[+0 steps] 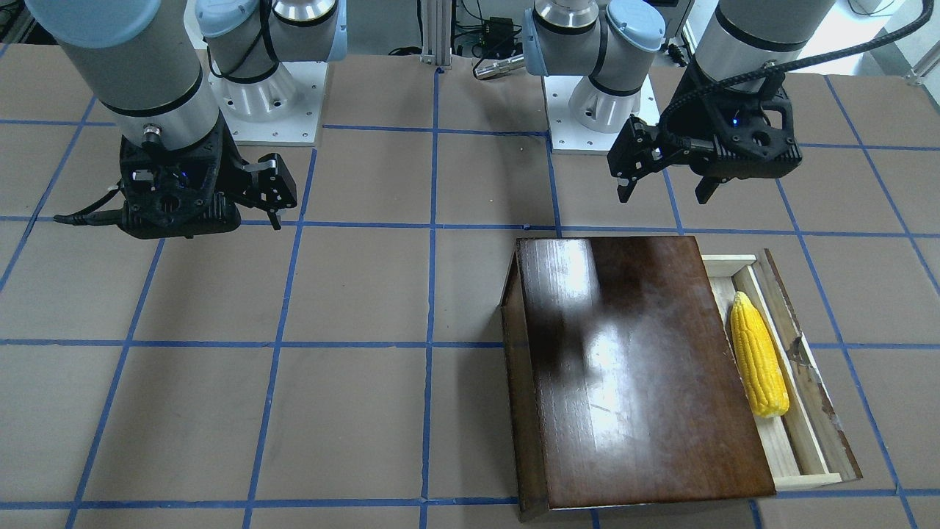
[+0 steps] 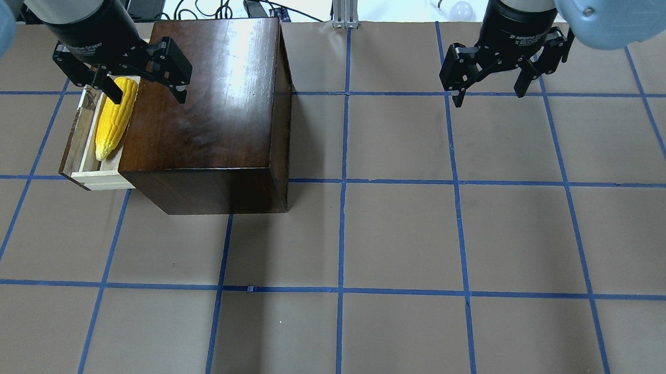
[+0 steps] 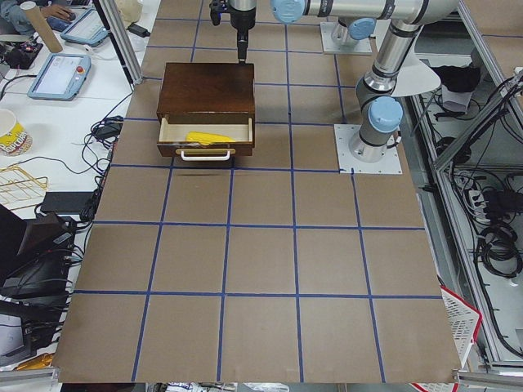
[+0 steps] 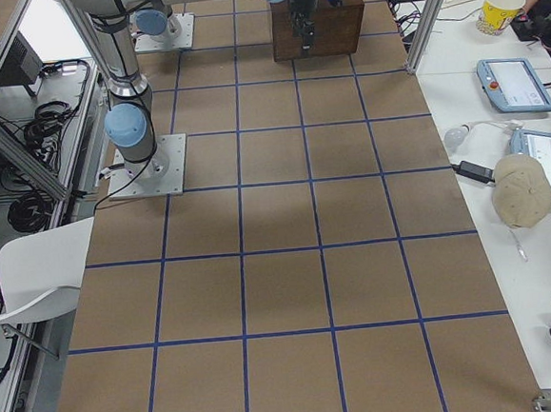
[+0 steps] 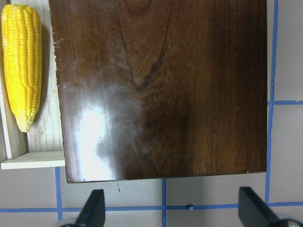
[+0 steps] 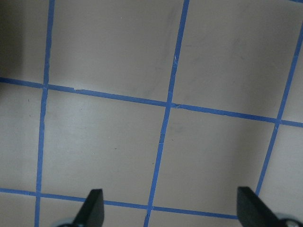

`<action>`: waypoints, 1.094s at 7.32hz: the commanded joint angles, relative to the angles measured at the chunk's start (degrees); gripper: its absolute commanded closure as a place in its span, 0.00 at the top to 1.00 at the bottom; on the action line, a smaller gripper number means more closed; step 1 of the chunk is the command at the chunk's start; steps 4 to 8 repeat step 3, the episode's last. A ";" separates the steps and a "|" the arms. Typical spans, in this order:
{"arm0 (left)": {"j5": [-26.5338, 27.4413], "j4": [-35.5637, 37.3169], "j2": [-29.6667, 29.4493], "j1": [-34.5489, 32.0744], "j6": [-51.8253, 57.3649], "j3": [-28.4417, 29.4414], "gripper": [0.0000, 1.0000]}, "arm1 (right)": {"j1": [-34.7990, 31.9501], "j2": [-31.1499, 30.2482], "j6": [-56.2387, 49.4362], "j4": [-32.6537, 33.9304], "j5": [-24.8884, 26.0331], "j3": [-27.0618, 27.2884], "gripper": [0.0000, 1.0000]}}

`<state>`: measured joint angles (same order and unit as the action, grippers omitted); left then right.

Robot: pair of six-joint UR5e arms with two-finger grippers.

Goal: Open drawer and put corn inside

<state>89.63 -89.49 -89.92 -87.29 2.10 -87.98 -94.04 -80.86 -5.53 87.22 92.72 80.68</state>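
Observation:
The dark-brown wooden box (image 1: 631, 367) stands with its drawer (image 1: 815, 397) pulled partly out. The yellow corn (image 1: 758, 356) lies inside the drawer along its length; it also shows in the overhead view (image 2: 113, 119) and in the left wrist view (image 5: 22, 61). My left gripper (image 2: 144, 94) is open and empty. It hovers high above the box, with neither finger over the corn. My right gripper (image 2: 490, 95) is open and empty over bare table, far from the box.
The table is brown paper with a blue tape grid (image 2: 344, 182). The arm bases (image 1: 587, 95) stand at the robot's side of the table. Cables and an aluminium post (image 2: 342, 5) lie beyond the far edge. A white handle (image 3: 204, 153) is on the drawer front.

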 commanded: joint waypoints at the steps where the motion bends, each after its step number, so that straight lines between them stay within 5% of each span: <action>1: 0.02 -0.59 0.10 -0.24 0.01 -0.09 1.00 | 0.00 0.00 0.08 0.05 0.00 0.00 1.00; 8: -0.07 -0.59 -0.16 -0.25 0.01 -0.09 1.00 | 0.00 0.00 -0.01 0.05 0.00 0.00 1.00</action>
